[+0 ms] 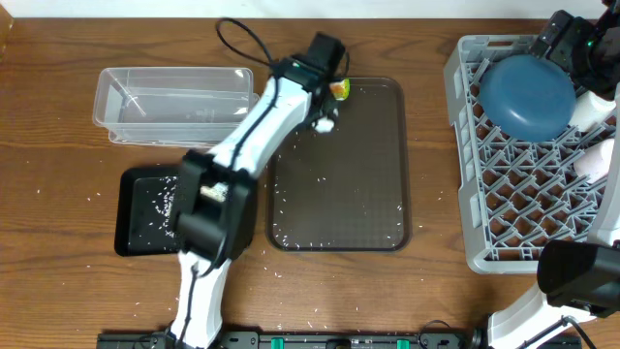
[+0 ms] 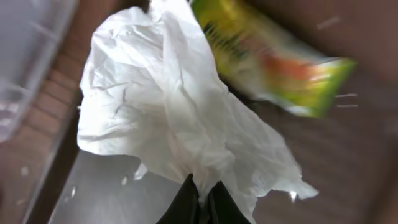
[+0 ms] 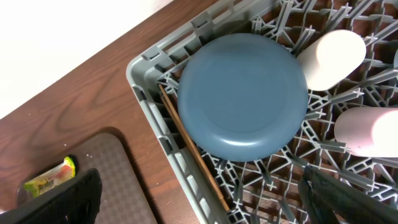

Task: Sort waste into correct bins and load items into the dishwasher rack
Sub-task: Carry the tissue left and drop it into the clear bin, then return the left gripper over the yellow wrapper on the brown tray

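Note:
My left gripper [image 2: 202,198] is shut on the lower edge of the crumpled white napkin [image 2: 161,106], over the far end of the brown serving tray [image 1: 368,213]. From overhead the napkin [image 1: 325,122] shows just under the gripper. The yellow-green snack wrapper [image 2: 273,65] lies just beyond it. My right gripper [image 3: 199,180] hangs open over the dishwasher rack [image 1: 484,233], holding nothing. In the rack the dark-blue bowl [image 3: 242,93] lies upside down, chopsticks [image 3: 193,155] run along its wall, and a pink cup [image 3: 367,130] lies beside a pale cup-like item [image 3: 333,59].
The clear tub [image 1: 174,102] stands at the back left. The black tray [image 1: 136,208], with rice grains [image 1: 160,199] in it, sits in front of the tub. Loose grains dot the brown tray and the wooden table around it.

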